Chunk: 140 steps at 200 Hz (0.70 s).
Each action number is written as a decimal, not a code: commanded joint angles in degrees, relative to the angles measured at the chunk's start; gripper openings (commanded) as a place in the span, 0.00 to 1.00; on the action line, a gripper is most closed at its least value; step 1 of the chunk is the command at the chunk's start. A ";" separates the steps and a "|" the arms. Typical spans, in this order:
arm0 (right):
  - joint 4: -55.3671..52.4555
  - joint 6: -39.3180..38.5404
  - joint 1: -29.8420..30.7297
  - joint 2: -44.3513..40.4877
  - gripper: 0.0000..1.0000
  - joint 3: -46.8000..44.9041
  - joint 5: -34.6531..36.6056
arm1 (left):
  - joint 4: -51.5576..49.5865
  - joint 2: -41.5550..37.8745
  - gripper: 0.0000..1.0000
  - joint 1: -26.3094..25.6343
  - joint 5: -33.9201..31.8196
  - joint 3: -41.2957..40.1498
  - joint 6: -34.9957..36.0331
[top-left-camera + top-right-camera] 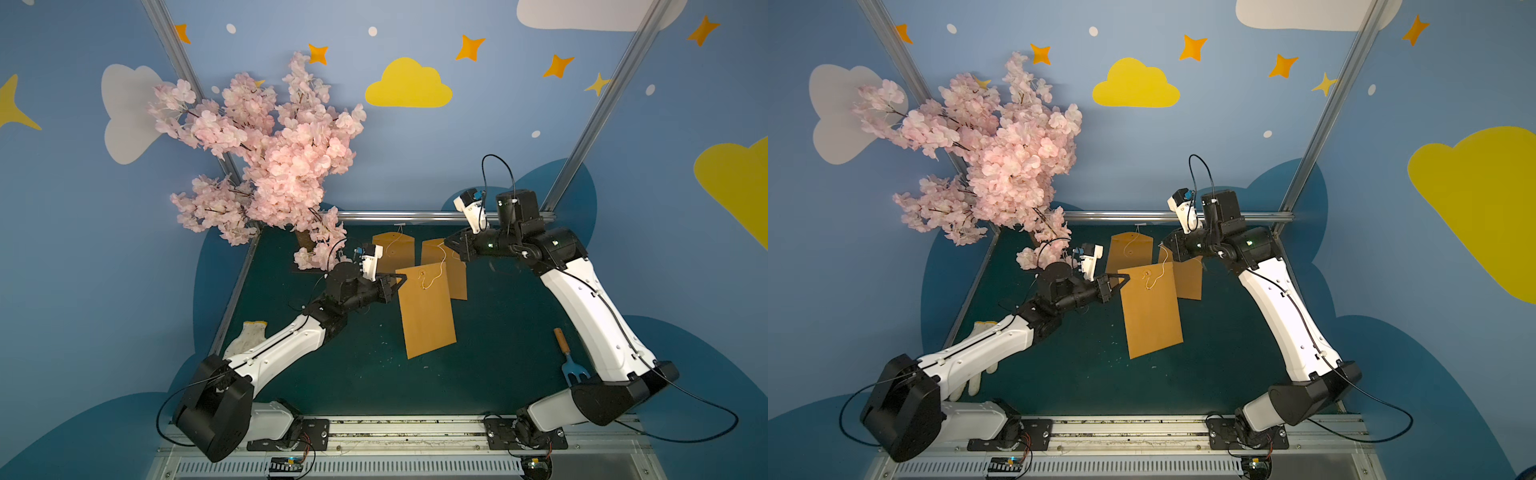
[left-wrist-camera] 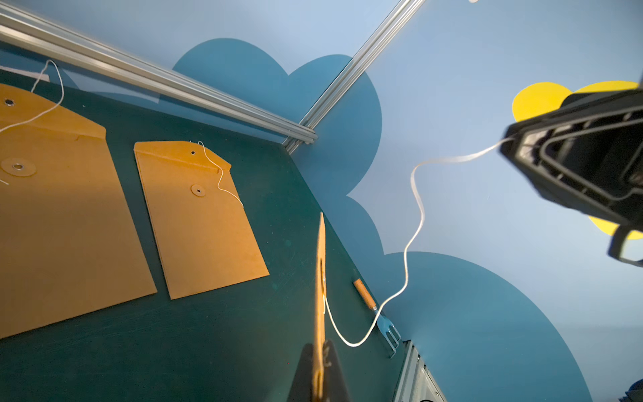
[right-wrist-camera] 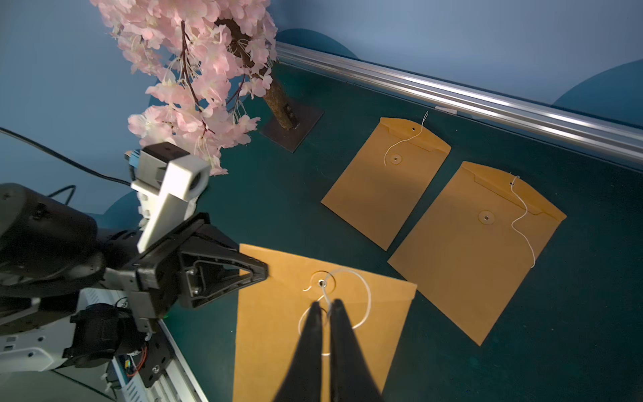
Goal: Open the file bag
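File bag [image 1: 426,316]: hangs clear above the counter [image 1: 498,353], beside the blossom tree [image 1: 282,166], on its side toward the right arm.
Left end effector [image 1: 401,279]: closed on the bag's top corner.
Right end effector [image 3: 325,304]: thin gap between the fingers, the string [image 2: 415,226] runs through; I cannot tell if it is gripped.
Risk: the string may slip out while a loop lies around the button [image 3: 322,282]; a hard pull may twist the bag from its one-corner hold.

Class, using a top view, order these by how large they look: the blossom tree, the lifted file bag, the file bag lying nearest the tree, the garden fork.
1. blossom tree
2. lifted file bag, held up nearer the camera, so its lead is unsure
3. file bag nearest the tree
4. garden fork
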 commanded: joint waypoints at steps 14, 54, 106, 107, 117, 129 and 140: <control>5.71 2.37 -2.56 -4.10 0.40 -7.58 -3.40 | 0.63 -2.93 0.03 2.79 -0.11 -1.97 -1.36; 8.04 3.36 -8.24 -5.85 0.46 -14.55 -6.28 | 1.71 -5.98 0.03 7.90 3.37 -3.31 -3.88; 14.02 4.18 -9.34 -4.28 0.46 -20.07 -16.74 | 5.44 -6.94 0.03 10.15 9.61 -3.56 -7.68; 14.19 4.26 -9.36 -4.26 0.47 -20.07 -16.95 | 5.51 -6.88 0.03 10.15 9.73 -3.61 -7.81; 15.80 5.18 -9.67 -3.82 0.48 -20.74 -18.91 | 6.68 -6.74 0.03 10.15 10.40 -3.97 -8.67; 17.81 6.18 -10.04 -3.33 0.50 -21.55 -21.83 | 8.11 -6.71 0.02 10.15 11.02 -4.43 -9.52; 19.47 6.96 -10.24 -2.94 0.51 -22.24 -24.16 | 9.03 -6.80 0.03 10.17 11.14 -4.83 -10.19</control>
